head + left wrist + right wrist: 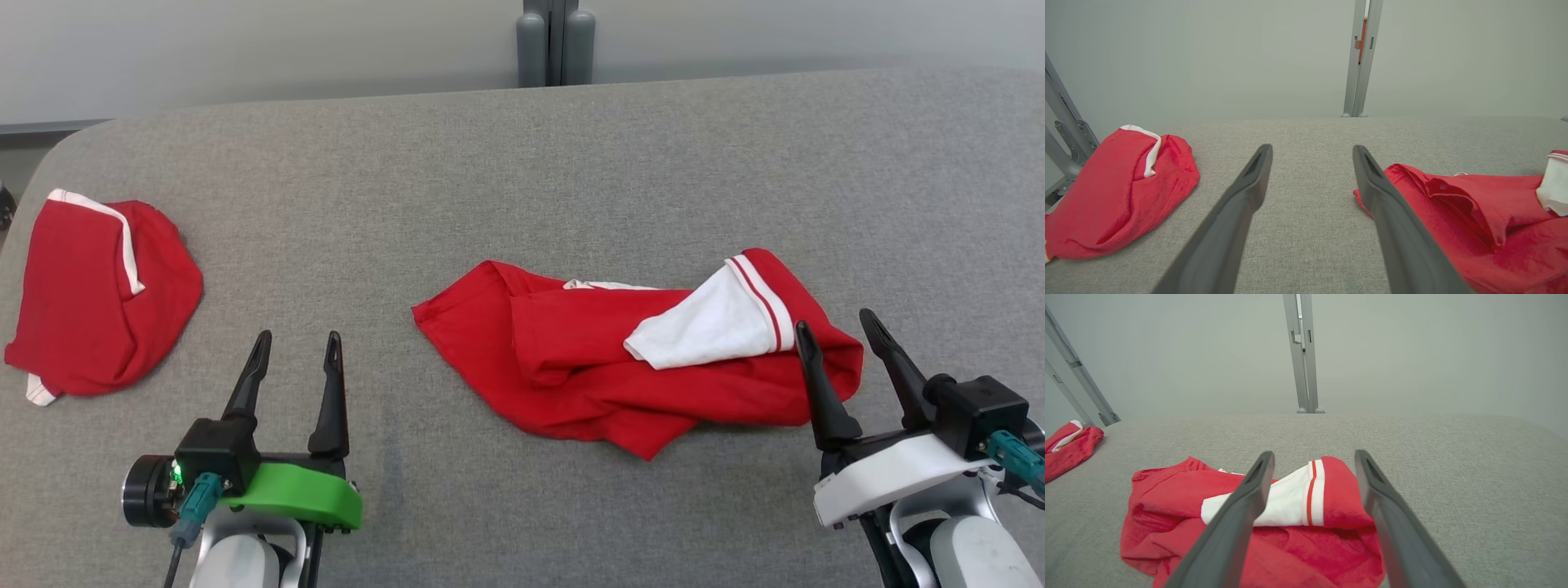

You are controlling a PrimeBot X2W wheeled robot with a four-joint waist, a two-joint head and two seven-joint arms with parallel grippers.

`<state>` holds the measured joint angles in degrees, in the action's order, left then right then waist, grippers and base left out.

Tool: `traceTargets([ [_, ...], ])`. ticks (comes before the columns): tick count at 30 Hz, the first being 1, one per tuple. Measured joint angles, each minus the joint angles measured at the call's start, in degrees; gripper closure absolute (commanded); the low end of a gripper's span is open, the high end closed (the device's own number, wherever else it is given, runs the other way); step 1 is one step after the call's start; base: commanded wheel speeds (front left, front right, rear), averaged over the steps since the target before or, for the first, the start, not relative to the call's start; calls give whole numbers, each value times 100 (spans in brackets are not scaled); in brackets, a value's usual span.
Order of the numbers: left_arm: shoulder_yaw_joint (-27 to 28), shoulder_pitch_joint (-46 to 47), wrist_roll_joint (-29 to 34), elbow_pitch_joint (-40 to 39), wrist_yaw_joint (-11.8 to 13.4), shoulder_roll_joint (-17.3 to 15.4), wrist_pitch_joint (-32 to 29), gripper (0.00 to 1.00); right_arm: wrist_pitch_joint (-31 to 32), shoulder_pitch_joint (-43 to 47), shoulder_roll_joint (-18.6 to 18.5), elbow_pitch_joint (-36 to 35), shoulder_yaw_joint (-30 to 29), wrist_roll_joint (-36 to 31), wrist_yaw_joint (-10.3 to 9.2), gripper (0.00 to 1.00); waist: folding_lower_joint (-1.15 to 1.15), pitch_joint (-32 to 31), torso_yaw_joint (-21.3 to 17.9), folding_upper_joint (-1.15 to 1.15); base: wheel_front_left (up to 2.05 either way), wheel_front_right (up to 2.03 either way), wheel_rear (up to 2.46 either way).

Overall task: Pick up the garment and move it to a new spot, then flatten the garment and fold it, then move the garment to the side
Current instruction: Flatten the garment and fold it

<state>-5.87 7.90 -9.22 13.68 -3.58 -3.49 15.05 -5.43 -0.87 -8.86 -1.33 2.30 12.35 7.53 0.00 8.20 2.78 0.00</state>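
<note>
A red garment (596,359) with a white, red-striped sleeve lies crumpled on the grey table, a little right of centre. My right gripper (839,327) stands open at its right end, fingers apart over the cloth's edge with nothing between them. In the right wrist view the garment (1290,498) shows between and behind the spread fingers (1249,494). My left gripper (296,349) is open over bare table, left of the garment. The left wrist view has the garment (1474,212) just right of the right finger.
A second red garment (98,294) with white trim lies bunched near the table's left edge, also in the left wrist view (1118,188). A grey post (555,41) stands behind the far edge. Grey padded table (522,171) stretches between and beyond the garments.
</note>
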Motion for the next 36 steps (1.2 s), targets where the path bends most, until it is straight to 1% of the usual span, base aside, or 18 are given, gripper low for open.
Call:
traceTargets([
  [7,10,-38,0,16,0,1,-1,0,120,71,37,-174,-26,-115,0,0,0,-41,-15,0,0,0,0],
  [11,-2,-35,2,12,0,3,0,0,238,65,-66,-255,64,-162,-1,0,0,-18,-8,0,0,0,0],
  [14,-34,8,4,-5,0,8,-1,0,557,-63,-261,-263,430,-138,-1,0,0,49,13,0,0,0,0],
  [20,-179,216,2,-40,-1,35,-1,0,1425,-626,-734,-81,1429,159,0,0,0,275,118,0,0,0,0],
  [24,-269,382,-27,-38,2,45,0,0,1852,-1044,-978,231,1902,263,0,0,0,482,251,0,0,0,0],
  [27,-290,419,-60,-37,16,48,0,0,2086,-1260,-1057,493,2036,247,0,0,0,594,322,0,0,0,0],
  [28,-298,430,-65,-40,32,49,0,0,2106,-1303,-1071,534,2056,213,0,6,0,618,337,0,0,0,0],
  [29,-301,443,-67,-40,38,51,0,0,2097,-1360,-1073,566,2054,192,0,57,0,645,353,0,0,0,0],
  [30,-303,446,-73,-40,53,52,0,0,2095,-1402,-1074,586,2043,176,0,100,0,663,362,0,0,0,0],
  [34,-290,446,-74,-46,62,52,0,0,1992,-1454,-1058,680,1852,153,0,100,0,690,346,0,0,0,0],
  [36,-287,446,-74,-58,62,54,0,0,1863,-1449,-992,671,1659,159,0,100,0,688,318,0,0,0,0],
])
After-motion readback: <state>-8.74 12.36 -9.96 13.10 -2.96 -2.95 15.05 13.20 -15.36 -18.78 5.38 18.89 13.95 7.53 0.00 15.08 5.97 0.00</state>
